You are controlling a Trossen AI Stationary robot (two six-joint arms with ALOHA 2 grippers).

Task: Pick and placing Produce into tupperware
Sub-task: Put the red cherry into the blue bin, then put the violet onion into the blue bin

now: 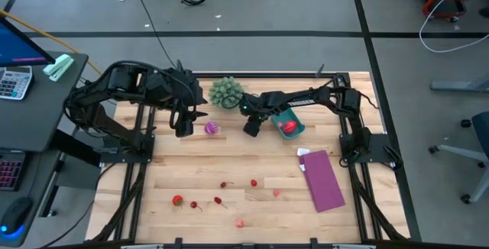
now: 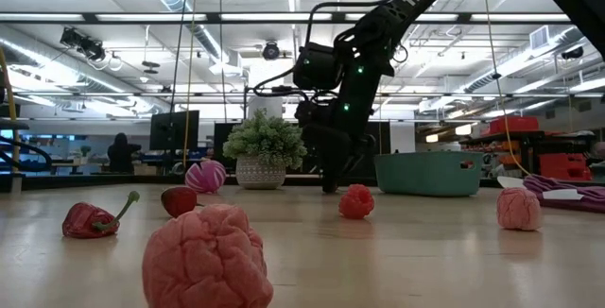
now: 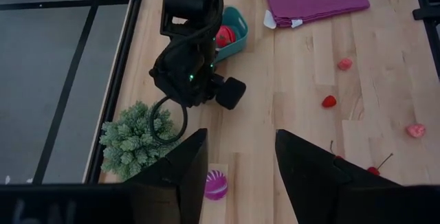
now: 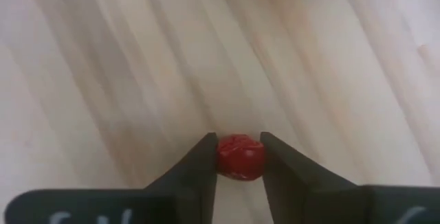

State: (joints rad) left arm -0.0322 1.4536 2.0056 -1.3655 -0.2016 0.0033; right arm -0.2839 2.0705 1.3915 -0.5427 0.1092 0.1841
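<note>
Red fruit (image 4: pixel 240 157), clamped between right tool (image 4: pixel 239 157) fingers

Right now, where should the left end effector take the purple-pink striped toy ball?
Across its widest middle, straight from above: the purple-pink striped toy ball is round, lying free on wood, left end effector open nearby. Right end effector grips a small red berry.

The small red piece (image 4: pixel 240 157) clamped between the right gripper's fingers cannot be seen from overhead; only the right wrist view shows the grasp. In the low view the gripper hides it. The tupperware (image 1: pixel 293 121) is partly covered by the right arm at its 10 o'clock. The tiny red pieces (image 1: pixel 222 185) are cherries and berries.
</note>
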